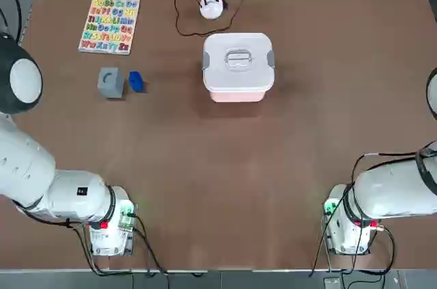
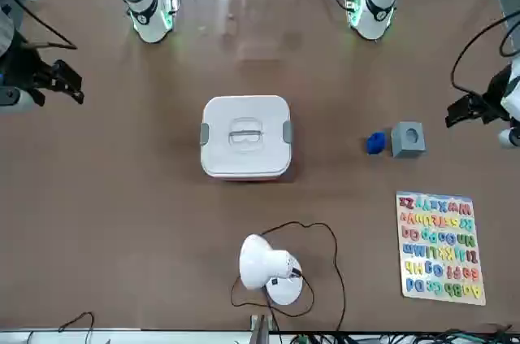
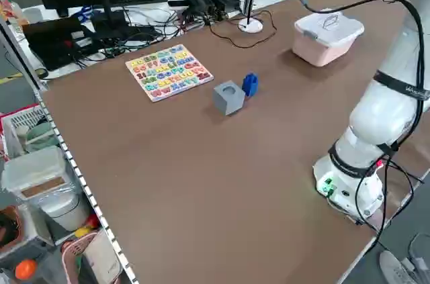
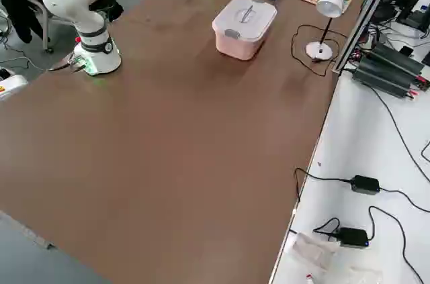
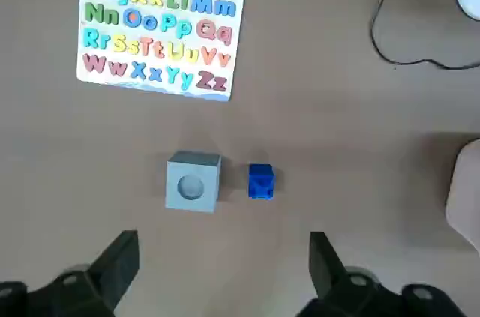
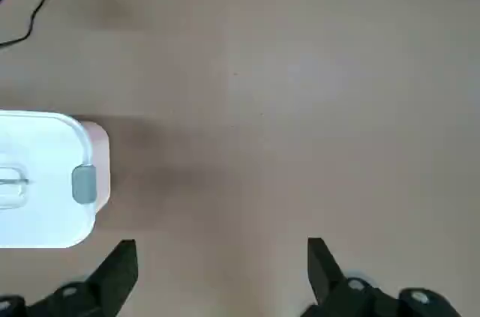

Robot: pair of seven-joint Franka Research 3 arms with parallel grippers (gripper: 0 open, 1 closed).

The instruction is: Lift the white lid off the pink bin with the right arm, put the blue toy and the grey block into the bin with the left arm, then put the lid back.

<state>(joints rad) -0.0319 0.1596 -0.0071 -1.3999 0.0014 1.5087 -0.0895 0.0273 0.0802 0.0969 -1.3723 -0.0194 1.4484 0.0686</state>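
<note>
White lid [image 1: 238,61] sits clipped on the pink bin [image 1: 237,93], both grippers' fingers [image 6: 112,276] [image 5: 112,268] apart and empty; tight grey clips [image 1: 271,59] might drag the bin up too.

Alphabet puzzle board [image 1: 109,25] flat on table [image 1: 218,166]; white lamp [image 2: 262,263] (cable looped).

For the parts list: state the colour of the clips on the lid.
Grey, on the white lid; clearest in the top view.
</note>
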